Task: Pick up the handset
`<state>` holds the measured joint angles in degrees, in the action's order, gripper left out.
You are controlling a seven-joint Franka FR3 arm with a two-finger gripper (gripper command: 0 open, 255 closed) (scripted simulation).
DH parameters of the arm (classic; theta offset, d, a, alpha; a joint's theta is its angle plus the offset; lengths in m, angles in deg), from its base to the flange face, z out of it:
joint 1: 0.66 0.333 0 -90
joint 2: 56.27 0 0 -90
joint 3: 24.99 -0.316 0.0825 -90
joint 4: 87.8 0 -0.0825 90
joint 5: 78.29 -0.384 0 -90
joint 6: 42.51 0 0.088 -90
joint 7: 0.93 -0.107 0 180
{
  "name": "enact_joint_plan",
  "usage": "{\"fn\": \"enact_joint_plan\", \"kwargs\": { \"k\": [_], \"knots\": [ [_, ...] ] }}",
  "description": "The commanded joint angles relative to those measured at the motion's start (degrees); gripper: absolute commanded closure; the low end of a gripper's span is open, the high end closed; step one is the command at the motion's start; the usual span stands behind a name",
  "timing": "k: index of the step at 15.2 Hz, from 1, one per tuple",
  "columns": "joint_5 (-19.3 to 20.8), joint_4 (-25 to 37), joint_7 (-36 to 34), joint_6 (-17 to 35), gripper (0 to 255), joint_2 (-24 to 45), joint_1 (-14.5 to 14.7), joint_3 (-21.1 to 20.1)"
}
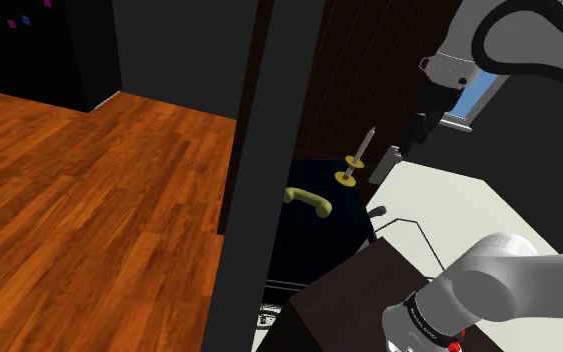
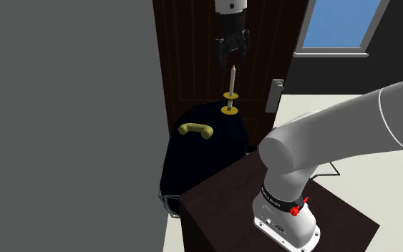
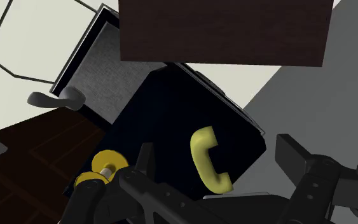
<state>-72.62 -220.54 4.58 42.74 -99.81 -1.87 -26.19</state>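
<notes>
- Handset [image 2: 195,130], yellow and curved, lies flat on a black rounded top [image 2: 200,161], untouched.
- Gripper [image 2: 232,59] hangs over an upright yellow-disced spindle [image 2: 231,89] nearby, fingers spread, empty.

Wooden floor [image 1: 89,200], dark door [image 2: 192,50], blue window [image 2: 336,25]
</notes>
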Motion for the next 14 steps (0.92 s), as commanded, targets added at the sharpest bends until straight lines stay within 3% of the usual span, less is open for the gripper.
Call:
{"fn": "enact_joint_plan", "kwargs": {
  "k": [1, 8, 14],
  "knots": [
    [0.0, 0.0, 0.0, 0.0, 0, 0.0, 0.0, 0.0],
    [1.3, -9.2, 3.5, 16.2, 0, 4.8, 1.2, 1.9],
    [2.3, -13.8, 6.4, 30.6, 0, 12.9, 2.0, 3.4]
  ]
}}
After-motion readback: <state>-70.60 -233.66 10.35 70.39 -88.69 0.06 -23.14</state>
